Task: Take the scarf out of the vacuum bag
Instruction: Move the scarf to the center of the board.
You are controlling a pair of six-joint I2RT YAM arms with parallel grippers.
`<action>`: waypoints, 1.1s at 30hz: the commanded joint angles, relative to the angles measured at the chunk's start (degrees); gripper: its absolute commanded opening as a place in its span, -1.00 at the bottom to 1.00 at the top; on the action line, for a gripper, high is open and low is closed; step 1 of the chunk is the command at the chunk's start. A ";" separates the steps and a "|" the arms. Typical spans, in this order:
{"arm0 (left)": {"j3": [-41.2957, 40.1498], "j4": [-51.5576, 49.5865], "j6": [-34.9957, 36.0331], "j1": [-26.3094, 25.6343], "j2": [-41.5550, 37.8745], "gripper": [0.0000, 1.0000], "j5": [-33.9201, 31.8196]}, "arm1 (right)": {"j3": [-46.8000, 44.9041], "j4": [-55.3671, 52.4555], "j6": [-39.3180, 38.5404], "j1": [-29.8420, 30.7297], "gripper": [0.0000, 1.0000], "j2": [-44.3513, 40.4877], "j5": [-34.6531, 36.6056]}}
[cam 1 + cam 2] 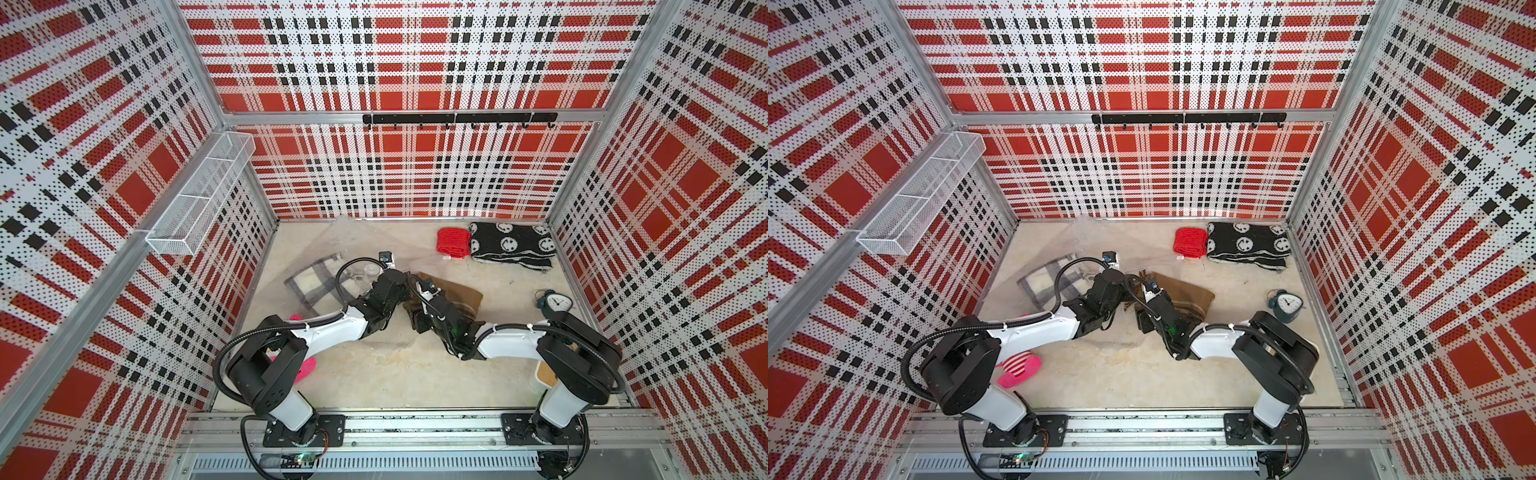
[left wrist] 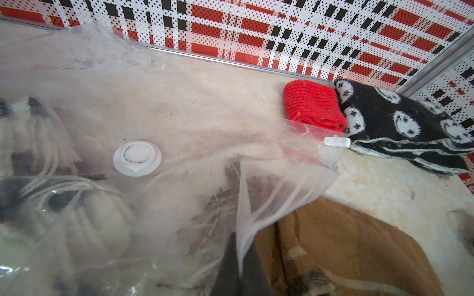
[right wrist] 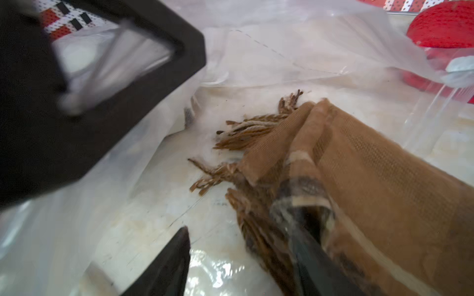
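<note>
The clear crinkly vacuum bag (image 1: pixel 309 253) (image 2: pixel 102 89) lies at the floor's left middle, its round white valve cap (image 2: pixel 137 158) facing up. My left gripper (image 2: pixel 241 256) is shut on a fold of the bag's plastic at its mouth and holds that flap raised. A brown fringed scarf (image 1: pixel 457 295) (image 3: pixel 372 166) lies mostly outside the bag, its fringe under the raised flap. My right gripper (image 3: pixel 238 235) stands open over the plastic, one finger against the scarf's fringed end, gripping nothing. A white-and-grey plaid scarf (image 1: pixel 316 282) lies inside the bag.
A red knit piece (image 1: pixel 453 243) and a black smiley-face scarf (image 1: pixel 511 245) lie folded at the back right. An alarm clock (image 1: pixel 555 303) stands at the right, and a pink striped item (image 1: pixel 1019 368) lies by the left arm. A wire basket (image 1: pixel 199 191) hangs on the left wall.
</note>
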 commanded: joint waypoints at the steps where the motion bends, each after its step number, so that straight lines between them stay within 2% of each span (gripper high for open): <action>1: 1.14 -0.22 0.48 0.08 -0.91 -1.00 -0.16 | -1.29 3.74 -0.71 -0.07 0.28 -6.85 -2.01; 4: 1.05 -0.20 0.48 0.08 -1.18 -1.00 -0.23 | -1.73 2.68 -2.22 -0.61 0.29 -9.18 2.18; 7: 1.09 -0.09 0.49 0.08 -1.11 -1.00 -0.01 | 1.99 -1.51 -4.83 -2.76 0.32 -6.04 7.78; 9: 1.12 -0.09 0.44 0.08 -1.02 -1.00 0.19 | 4.34 -2.77 -5.86 -3.79 0.51 -2.59 8.77; 11: 1.20 -0.16 0.47 0.16 -1.05 -1.00 0.31 | 6.82 -3.94 -5.71 -4.20 0.79 1.77 9.33; 17: 1.05 -0.20 0.58 0.25 -1.49 -1.00 -0.04 | 12.42 -3.71 -7.40 -2.88 0.82 13.29 6.76; 21: 1.08 -0.09 0.41 0.51 -1.21 -1.00 0.84 | 12.10 -0.96 -7.77 -0.33 0.77 17.12 8.40; 23: 1.03 -0.09 0.30 0.61 -1.07 -1.00 1.13 | 11.94 -0.92 -5.84 0.19 0.69 18.71 11.56; 26: 0.87 -0.08 0.22 0.69 -1.25 -1.00 0.96 | 11.20 -0.90 -3.62 0.19 0.53 19.77 15.05; 29: 0.85 -0.06 0.22 0.69 -1.28 -1.00 1.03 | 9.45 -0.55 -2.43 0.15 0.25 19.53 18.68; 33: 0.79 -0.01 -0.07 0.87 -1.36 -1.00 1.88 | 7.44 -1.27 -2.57 0.10 0.04 18.56 22.01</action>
